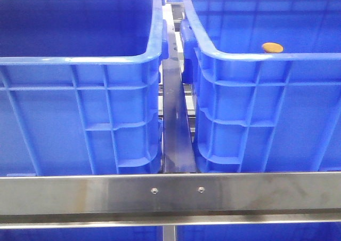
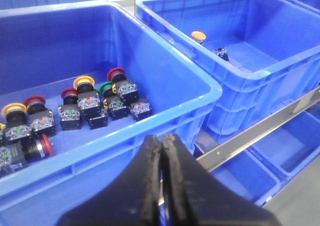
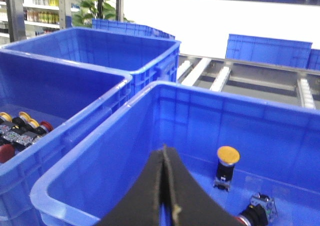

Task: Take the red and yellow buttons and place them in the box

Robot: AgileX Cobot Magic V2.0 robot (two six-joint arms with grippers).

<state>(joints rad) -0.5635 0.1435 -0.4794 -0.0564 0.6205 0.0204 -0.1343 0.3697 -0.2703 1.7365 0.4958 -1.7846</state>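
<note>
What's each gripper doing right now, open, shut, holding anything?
Left gripper: shut, fingers pressed together, holding nothing.
Right gripper: shut, fingers pressed together, holding nothing.

This looks like a warehouse or factory sorting line. Large blue plastic crates (image 1: 80, 107) sit side by side on a steel rack rail (image 1: 170, 193), with more crates on a level below. Behind them runs a roller conveyor (image 3: 210, 76) carrying further crates. One crate holds industrial push-button switches (image 2: 80, 106) (red, yellow and green caps on black bodies). In the far background stand stocked shelves (image 3: 35, 11) and a green plant (image 3: 90, 13).
</note>
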